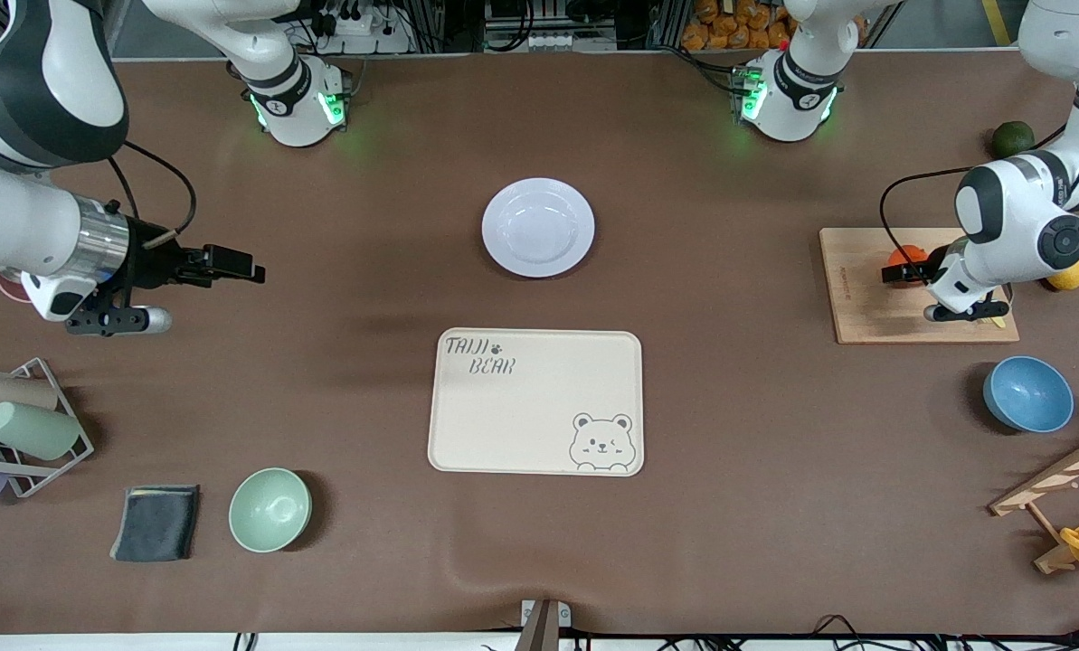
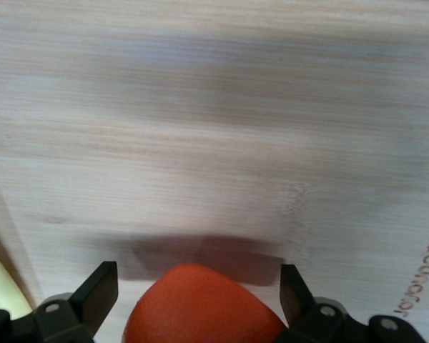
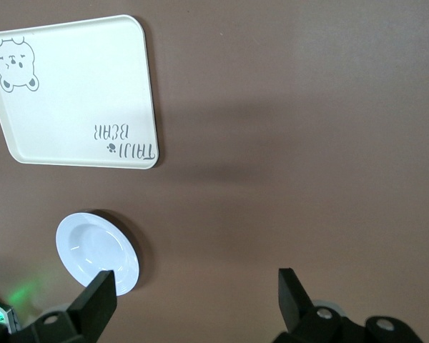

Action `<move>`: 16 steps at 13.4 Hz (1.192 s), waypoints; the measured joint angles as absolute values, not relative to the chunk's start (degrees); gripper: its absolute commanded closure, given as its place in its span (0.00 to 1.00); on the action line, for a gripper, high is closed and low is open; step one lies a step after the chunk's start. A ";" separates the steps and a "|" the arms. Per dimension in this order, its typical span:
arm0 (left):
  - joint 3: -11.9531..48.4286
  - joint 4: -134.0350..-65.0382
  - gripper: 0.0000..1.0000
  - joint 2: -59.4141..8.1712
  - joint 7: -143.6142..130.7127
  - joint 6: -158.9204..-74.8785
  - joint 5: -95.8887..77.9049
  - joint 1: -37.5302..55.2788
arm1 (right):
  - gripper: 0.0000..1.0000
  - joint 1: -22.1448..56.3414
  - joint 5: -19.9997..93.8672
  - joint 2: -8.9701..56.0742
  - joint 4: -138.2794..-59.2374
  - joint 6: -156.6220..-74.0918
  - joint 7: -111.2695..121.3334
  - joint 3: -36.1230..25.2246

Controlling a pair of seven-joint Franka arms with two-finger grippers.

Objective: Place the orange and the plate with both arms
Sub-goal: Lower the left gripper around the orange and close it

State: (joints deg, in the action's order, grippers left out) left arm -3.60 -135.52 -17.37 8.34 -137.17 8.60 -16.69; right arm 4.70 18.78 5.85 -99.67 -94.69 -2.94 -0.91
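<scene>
Left gripper (image 2: 193,293) down low over the pale wooden cutting board (image 1: 865,307), jaws spread wide and straddling the small red-orange round orange (image 2: 204,307), one black finger each side with daylight between pad and peel. Nothing clamped yet. Orange sitting on that board, toward the edge nearer the robot bases, half hidden under the wrist in the front view. Probably lined up this way so a plain squeeze takes the fruit across its middle. Left arm folded at the elbow above the board, forearm angled steeply down, wrist tipped so the gripper points at the wood. A yellow lemon (image 1: 1068,276) just off the board and a dark green round fruit (image 1: 1012,138) nearer the bases than the board, neither wanted.

Over to the right gripper (image 3: 193,296): also wide apart, empty, hanging above bare brown worktop (image 1: 367,271) well away from the board, toward the right arm's end. Forearm stretched out nearly level, fingers pointing mostly down at the worktop, still well short of the round pale lavender-white plate (image 1: 538,227). Plate lying flat, nearer the bases than the beige rectangular bear-print tray (image 1: 536,400), which sits empty and looks the likely landing spot. Plate's low rim likely calling for a shallow, edge-on approach.
</scene>
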 measured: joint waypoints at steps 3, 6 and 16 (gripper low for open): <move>-3.55 -135.06 0.03 -17.37 8.32 -134.76 6.64 -16.68 | 0.00 4.70 18.78 5.85 -99.67 -94.69 -2.94 -0.93; -3.36 -133.79 0.46 -17.38 8.32 -130.48 4.70 -16.63 | 0.00 4.68 18.78 5.85 -99.67 -94.69 -2.94 -0.98; -2.99 -131.42 0.97 -17.90 8.34 -128.04 4.60 -16.41 | 0.00 4.68 18.78 5.85 -99.67 -94.69 -2.84 -1.02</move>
